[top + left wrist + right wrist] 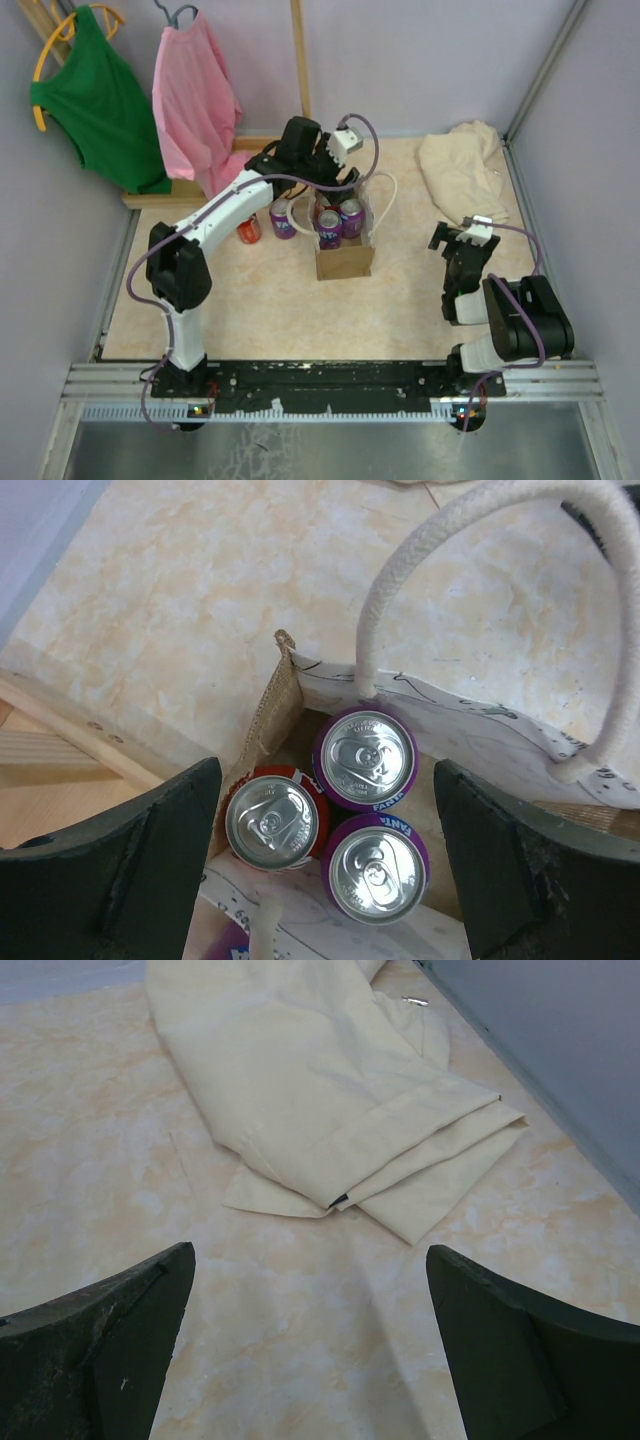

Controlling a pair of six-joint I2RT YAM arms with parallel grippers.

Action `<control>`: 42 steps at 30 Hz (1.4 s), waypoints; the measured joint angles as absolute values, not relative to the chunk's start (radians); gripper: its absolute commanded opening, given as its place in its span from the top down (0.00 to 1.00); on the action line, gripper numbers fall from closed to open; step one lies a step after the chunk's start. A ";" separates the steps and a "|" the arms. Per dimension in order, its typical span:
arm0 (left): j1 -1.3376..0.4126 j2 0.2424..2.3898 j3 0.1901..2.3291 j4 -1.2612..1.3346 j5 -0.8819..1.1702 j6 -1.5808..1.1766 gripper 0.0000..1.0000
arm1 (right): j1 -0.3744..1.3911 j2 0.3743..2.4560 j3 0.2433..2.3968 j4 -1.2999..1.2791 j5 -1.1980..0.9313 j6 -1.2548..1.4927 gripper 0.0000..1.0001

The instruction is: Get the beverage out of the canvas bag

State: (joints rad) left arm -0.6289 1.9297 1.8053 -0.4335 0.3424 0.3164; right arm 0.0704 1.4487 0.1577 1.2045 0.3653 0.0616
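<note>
Dark fingers of the left claw frame its wrist view on both sides, spread wide and holding nothing. Below the gap between them is the open mouth of the canvas bag, which stands upright near the middle of the counter. Three upright cans fill the bag, packed close together: a purple can on the far side, a second purple can nearer, and a red can to their left against the bag's burlap corner. One white rope handle arches up over the far wall. The claw is above the cans; I cannot tell whether it touches the bag.

Left of the bag, two more cans stand on the counter: a purple one just beside it and a red-orange one farther left.

On the right side, the right claw is also spread wide and holds nothing, over bare counter. A cream cloth heap lies beyond it, toward the far right corner.
</note>
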 measured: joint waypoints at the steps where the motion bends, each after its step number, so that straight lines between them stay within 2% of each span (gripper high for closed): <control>1: -0.629 1.941 1.808 -0.435 0.343 0.324 0.07 | 0.071 1.449 0.158 1.205 0.365 0.062 0.01; 23: -0.640 2.043 1.842 -0.445 0.342 0.407 0.07 | 0.072 1.449 0.158 1.205 0.365 0.062 0.01; 34: -0.673 1.907 1.671 -0.374 0.266 0.386 0.08 | 0.072 1.449 0.158 1.205 0.365 0.061 0.01; 42: -0.673 1.864 1.726 -0.454 0.216 0.320 0.10 | 0.072 1.449 0.158 1.205 0.365 0.061 0.01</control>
